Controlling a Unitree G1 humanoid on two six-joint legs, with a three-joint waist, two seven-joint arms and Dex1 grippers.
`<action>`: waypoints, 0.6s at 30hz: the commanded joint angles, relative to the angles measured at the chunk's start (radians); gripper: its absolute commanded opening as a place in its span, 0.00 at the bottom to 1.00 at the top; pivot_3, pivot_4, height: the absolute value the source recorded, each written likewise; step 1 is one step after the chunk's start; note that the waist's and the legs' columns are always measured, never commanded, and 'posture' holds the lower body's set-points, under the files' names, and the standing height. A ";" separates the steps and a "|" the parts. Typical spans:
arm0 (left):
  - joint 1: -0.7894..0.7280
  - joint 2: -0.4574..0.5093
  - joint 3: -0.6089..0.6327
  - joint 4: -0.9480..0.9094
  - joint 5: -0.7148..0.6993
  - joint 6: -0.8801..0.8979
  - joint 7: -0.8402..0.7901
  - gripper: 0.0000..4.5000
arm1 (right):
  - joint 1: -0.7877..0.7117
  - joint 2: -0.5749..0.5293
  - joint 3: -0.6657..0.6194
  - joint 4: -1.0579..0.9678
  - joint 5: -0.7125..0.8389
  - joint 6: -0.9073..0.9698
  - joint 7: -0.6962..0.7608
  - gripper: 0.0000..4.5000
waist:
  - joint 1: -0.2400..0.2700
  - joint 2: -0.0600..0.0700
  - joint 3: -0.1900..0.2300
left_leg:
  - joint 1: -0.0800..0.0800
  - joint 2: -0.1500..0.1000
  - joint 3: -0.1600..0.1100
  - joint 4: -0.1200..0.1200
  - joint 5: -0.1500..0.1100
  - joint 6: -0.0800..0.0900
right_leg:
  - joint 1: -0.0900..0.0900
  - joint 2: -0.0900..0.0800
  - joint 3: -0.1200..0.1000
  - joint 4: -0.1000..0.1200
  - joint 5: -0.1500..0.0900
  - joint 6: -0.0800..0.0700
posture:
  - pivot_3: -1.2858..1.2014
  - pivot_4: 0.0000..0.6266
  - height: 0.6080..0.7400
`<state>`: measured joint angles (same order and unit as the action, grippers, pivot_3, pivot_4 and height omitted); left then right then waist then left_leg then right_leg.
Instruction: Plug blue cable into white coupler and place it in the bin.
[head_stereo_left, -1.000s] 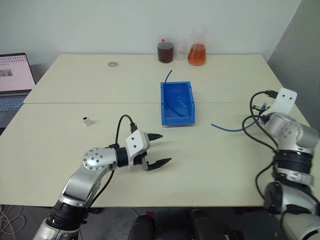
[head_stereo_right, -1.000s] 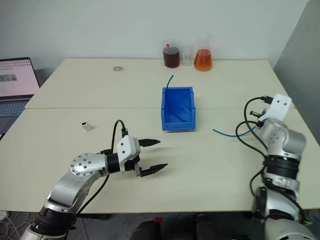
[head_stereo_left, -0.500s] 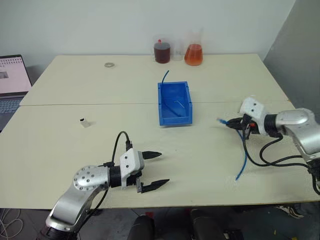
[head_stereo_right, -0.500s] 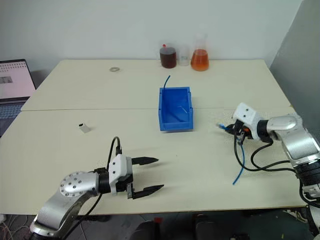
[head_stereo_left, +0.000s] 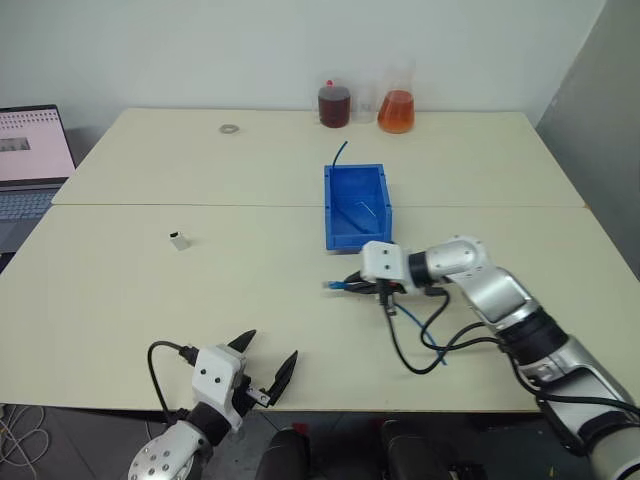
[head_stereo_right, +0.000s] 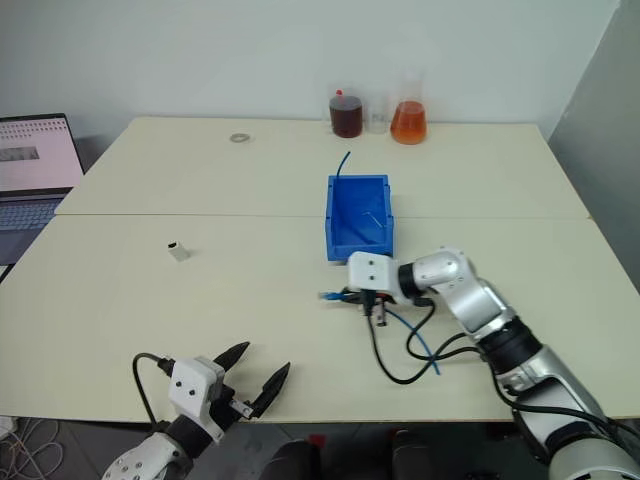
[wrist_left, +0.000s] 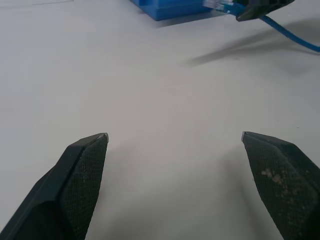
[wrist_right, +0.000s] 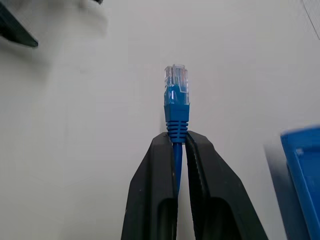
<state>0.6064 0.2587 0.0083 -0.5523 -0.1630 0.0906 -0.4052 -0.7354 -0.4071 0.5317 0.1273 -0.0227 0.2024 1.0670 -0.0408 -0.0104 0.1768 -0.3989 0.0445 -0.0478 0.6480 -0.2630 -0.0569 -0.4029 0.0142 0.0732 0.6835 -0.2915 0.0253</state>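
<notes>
Moved leftward since earlier, right pincer (head_stereo_left: 352, 286) is clamped on blue cable (wrist_right: 176, 107) just before bin (head_stereo_left: 357, 205), cable tail partly hidden behind arm; left pincer (head_stereo_left: 266, 360) is spread empty at tabletop (head_stereo_left: 150, 290) edge; white coupler (head_stereo_left: 179, 241) barely discernible.

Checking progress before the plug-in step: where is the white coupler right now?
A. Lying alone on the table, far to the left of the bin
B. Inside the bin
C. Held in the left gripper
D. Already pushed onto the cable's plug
A: the white coupler lies by itself on the table, well left of the bin; the left gripper is open and holds nothing, and the blue cable plug is bare.
</notes>
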 joint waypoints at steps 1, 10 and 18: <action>0.067 -0.029 -0.017 -0.054 0.040 -0.063 0.050 1.00 | -0.019 0.061 0.041 0.030 -0.041 -0.034 -0.003 0.01 | 0.000 -0.001 0.000 | 0.000 0.000 0.000 0.000 0.000 0.000 | 0.000 0.000 0.000 0.000 0.000 0.000 | 0.52 0.24 1.00; 0.150 -0.042 -0.028 -0.104 0.049 -0.087 0.084 1.00 | -0.109 0.173 0.096 0.307 -0.153 -0.187 -0.013 0.16 | -0.016 -0.002 -0.001 | 0.001 0.001 0.000 0.000 0.000 0.000 | 0.000 0.001 0.000 0.001 0.000 0.000 | 0.52 0.24 1.00; 0.129 -0.005 0.018 -0.069 0.019 -0.091 0.061 1.00 | -0.110 0.167 0.047 0.324 -0.149 -0.190 0.000 0.58 | -0.017 -0.003 -0.002 | 0.002 0.000 0.000 0.000 0.000 0.000 | 0.000 0.001 0.000 0.004 0.000 0.000 | 0.52 0.24 1.00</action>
<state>0.7354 0.2411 0.0061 -0.6203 -0.1183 0.0161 -0.3308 -0.8430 -0.2306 0.5979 0.4495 -0.1697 0.0229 1.0596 -0.0578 -0.0134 0.1750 -0.3970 0.0450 -0.0482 0.6481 -0.2630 -0.0568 -0.4034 0.0154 0.0728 0.6883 -0.2918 0.0247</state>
